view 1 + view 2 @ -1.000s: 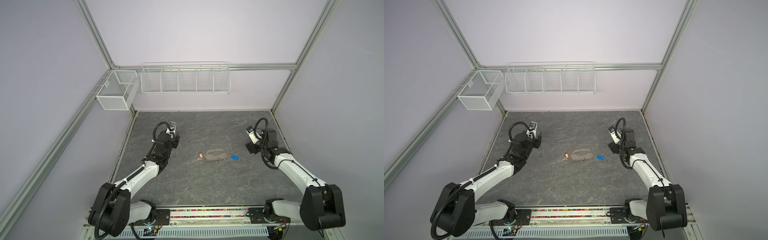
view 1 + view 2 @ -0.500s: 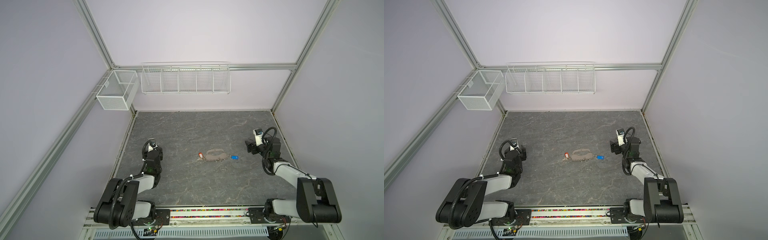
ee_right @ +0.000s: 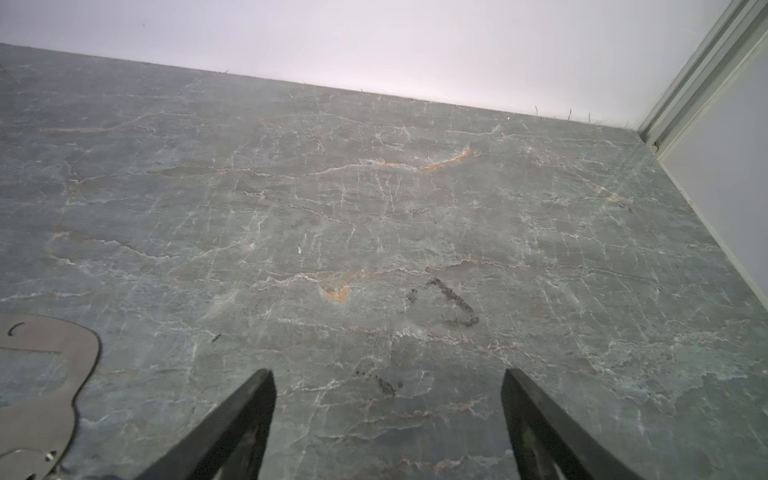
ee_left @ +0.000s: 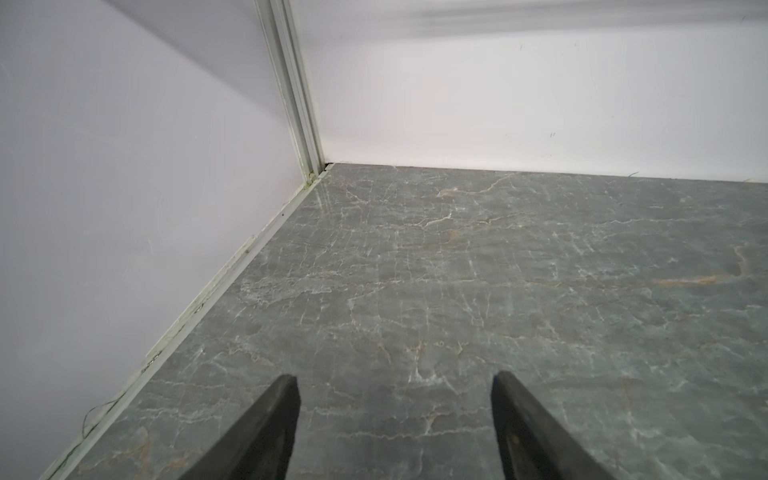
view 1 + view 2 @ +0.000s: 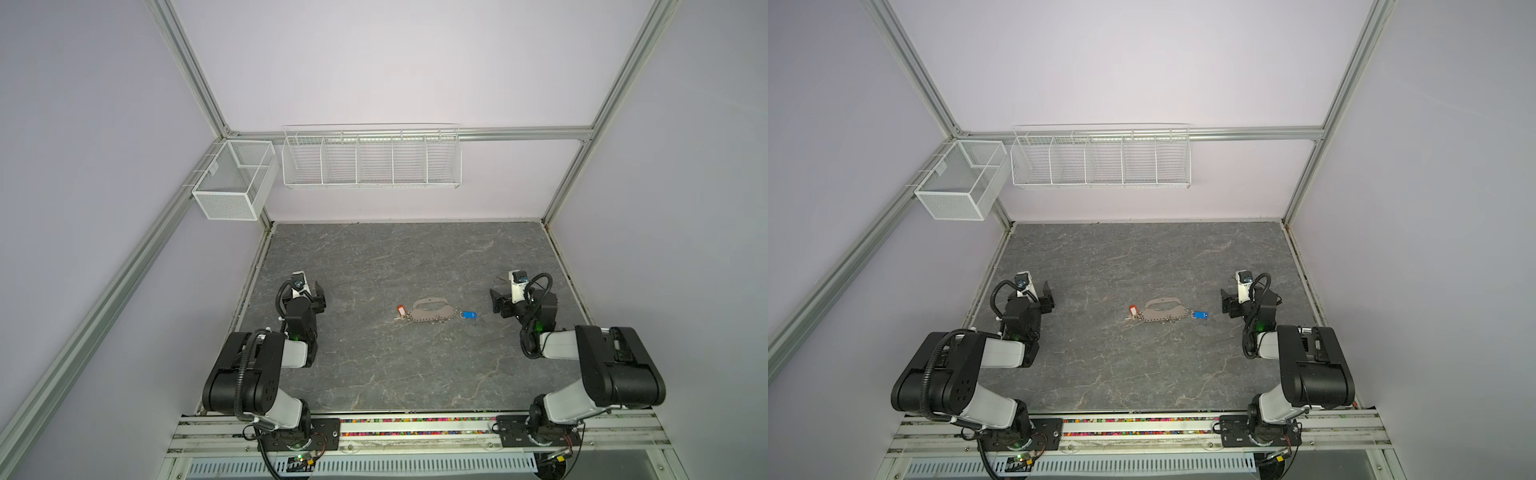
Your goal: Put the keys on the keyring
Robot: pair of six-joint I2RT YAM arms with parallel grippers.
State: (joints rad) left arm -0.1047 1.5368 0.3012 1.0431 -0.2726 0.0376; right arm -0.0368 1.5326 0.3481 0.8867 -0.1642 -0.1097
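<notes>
Lilac walls on an aluminium frame enclose a grey marble-patterned tabletop (image 5: 374, 365), which carries only the task's things at its middle. On the far wall hangs one white wire rack (image 5: 371, 156) of five compartments. At the far left corner hangs one mesh basket (image 5: 232, 183) of two. Both look empty, so they seem to play no part here.

Two arms sit folded low by the left and right edges, probably parked to leave the middle free. The left gripper (image 4: 395, 378) and the right gripper (image 3: 388, 372) each have their fingers spread wide over bare tabletop, holding nothing.

One tan-grey keyring (image 5: 432, 313) lies flat midway between them, well apart from both; one end of it shows in the right wrist view. Two keys lie with it: the red-orange-tagged key (image 5: 400, 311) touches its left end, and the blue-tagged key (image 5: 469, 316) is just beside its right end. Each seems linked on there, which would mean the job is done, though the links are too small to tell.
</notes>
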